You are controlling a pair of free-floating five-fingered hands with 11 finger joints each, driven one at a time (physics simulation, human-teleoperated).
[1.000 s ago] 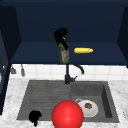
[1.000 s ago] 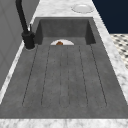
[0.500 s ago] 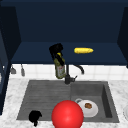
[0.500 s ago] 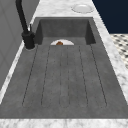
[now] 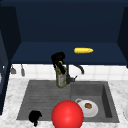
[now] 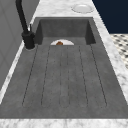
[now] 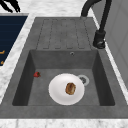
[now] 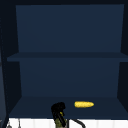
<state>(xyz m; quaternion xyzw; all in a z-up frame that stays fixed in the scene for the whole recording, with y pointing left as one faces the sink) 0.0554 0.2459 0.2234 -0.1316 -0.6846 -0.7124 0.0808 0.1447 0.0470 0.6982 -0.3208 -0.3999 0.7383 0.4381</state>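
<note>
Bottle held above the sink
The right hand [image 5: 58, 58] grips the bottle [image 5: 60, 76] by its hidden top; the left hand [image 5: 35, 117], fingers unclear, hangs lower left.

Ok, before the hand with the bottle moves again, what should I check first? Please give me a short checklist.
1. Right hand curled round the top of the bottle: ok.
2. Bottle upright: not ok, it hangs slightly tilted.
3. Bottle apart from the faucet: cannot tell, they overlap in the front view.
4. Corn on the shelf, apart from the right hand: ok.
5. Left hand far from the bottle, near the sink's front edge: ok.
</note>
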